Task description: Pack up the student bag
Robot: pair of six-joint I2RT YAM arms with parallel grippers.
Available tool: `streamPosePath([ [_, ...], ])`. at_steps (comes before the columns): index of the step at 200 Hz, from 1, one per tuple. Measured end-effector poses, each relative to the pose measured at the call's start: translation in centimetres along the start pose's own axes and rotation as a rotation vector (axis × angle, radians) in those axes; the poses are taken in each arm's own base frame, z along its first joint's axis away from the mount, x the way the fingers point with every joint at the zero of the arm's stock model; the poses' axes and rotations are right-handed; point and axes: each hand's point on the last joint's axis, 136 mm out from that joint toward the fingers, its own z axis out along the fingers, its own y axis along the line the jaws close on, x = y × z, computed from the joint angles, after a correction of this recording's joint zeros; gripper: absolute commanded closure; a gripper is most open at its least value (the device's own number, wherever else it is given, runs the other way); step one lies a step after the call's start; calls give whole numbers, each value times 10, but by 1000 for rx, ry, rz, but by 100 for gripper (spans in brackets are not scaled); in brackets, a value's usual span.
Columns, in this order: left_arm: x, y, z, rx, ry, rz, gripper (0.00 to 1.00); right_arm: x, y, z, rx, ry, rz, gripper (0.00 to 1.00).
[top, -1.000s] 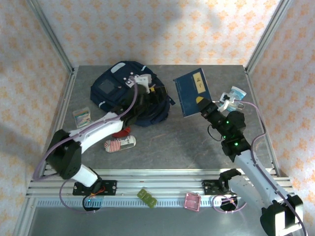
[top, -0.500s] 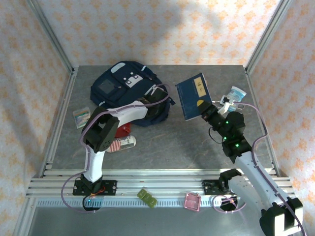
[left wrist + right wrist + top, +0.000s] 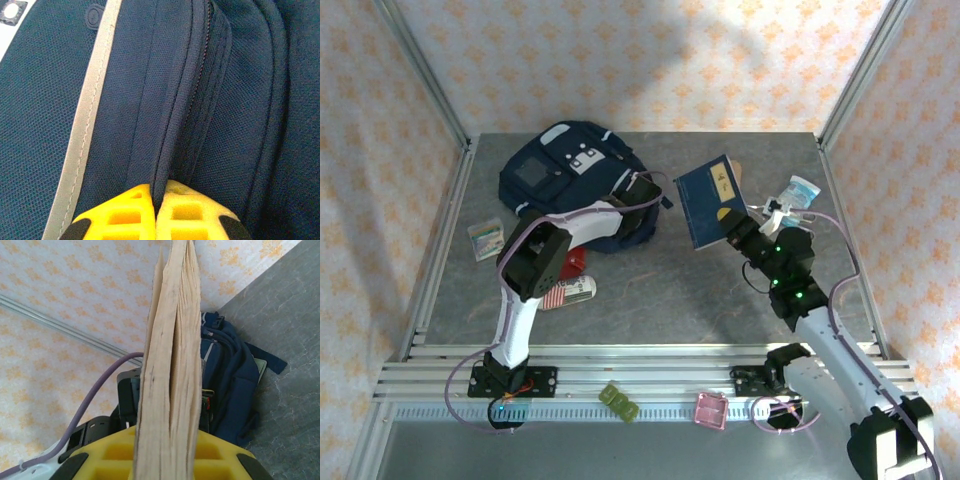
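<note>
Near-right corner of the student bag (image 3: pixel 545 170) hidden beneath the left arm (image 3: pixel 575 225). In the left wrist view, cropped on every side to navy fabric and zip, with the left gripper (image 3: pixel 156 210) cut off by the lower edge. Right of the student bag, label wording on the raised book (image 3: pixel 712 200) too small to read; farther right, pale object (image 3: pixel 798 190) too small to identify. Just near the student bag, red-and-white pouch (image 3: pixel 575 290) partly covered by the same arm.
</note>
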Motion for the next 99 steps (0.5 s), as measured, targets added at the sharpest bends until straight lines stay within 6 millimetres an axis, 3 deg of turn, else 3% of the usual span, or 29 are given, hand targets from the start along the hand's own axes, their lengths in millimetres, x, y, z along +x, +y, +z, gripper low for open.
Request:
streamPosePath([
  [27, -3, 6, -1, 6, -5, -7, 100, 5, -8, 1, 16, 13, 6, 100],
  [51, -12, 15, -15, 22, -21, -17, 100, 14, -22, 7, 52, 44, 24, 100],
  [73, -29, 38, -41, 15, -61, -31, 100, 27, -37, 19, 78, 108, 53, 100],
  [99, -65, 76, -83, -7, -149, -73, 100, 50, -52, 38, 80, 213, 101, 100],
])
